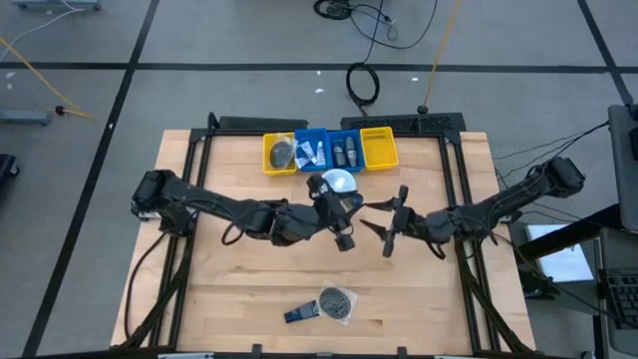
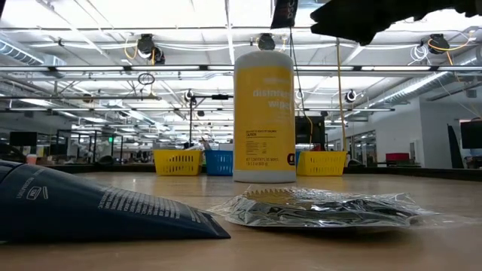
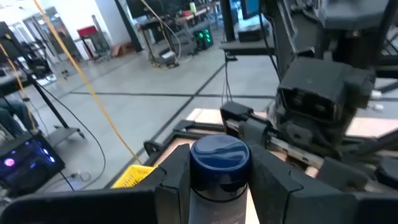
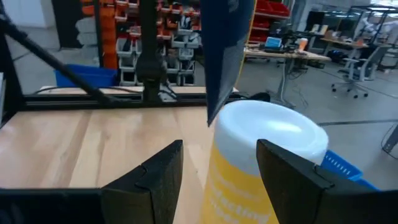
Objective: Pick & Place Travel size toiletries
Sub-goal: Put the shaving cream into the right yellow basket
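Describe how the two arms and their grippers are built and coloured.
Both arms are dark, slim and jointed, with black cables trailing from their bases. The left gripper and the right gripper each end in two blocky, matte black, angular fingers. No markings show.

place: open industrial lab/workshop | cues: storage racks (image 4: 180,37); ceiling lights (image 2: 151,49); office chairs (image 4: 360,71)

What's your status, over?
Left gripper shut on navy bottle, mid-table. Right gripper open facing the yellow canister. Sachet and packet still near front edge.
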Available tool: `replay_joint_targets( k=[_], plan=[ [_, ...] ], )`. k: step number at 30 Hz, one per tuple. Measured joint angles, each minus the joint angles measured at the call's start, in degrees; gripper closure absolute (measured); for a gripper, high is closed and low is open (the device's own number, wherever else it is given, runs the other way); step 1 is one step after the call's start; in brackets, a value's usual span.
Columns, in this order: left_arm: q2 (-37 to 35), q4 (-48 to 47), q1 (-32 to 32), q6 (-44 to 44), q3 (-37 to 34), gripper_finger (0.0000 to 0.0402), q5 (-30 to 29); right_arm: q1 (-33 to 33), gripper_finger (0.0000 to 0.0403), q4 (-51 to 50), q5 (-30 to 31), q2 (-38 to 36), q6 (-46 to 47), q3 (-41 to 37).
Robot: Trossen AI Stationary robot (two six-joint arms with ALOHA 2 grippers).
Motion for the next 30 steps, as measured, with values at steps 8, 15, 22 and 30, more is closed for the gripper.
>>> replay_joint_targets(
  k=[8, 15, 22, 30],
  plan=[
    [-0.02, 4.05, 1.32, 3.59, 0.0, 0.029, 0.5, -3.14, 0.0206, 5.22, -0.04, 0.0, -1.21, 0.0],
    [-0.02, 8.1, 2.27, 6.53, -0.02, 0.029, 0.53, -5.3, 0.0206, 9.65, -1.7, -0.02, -3.22, 0.0],
    [-0.04, 10.17, 3.63, 7.3, -0.01, 0.029, 3.57, -7.5, 0.0206, 11.67, -3.12, 1.42, -3.42, 0.0],
    [-0.04, 10.32, 4.23, 7.12, 0.0, 0.029, 4.47, -9.78, 0.0217, 19.78, -2.92, 6.92, -6.2, 0.0]
  ],
)
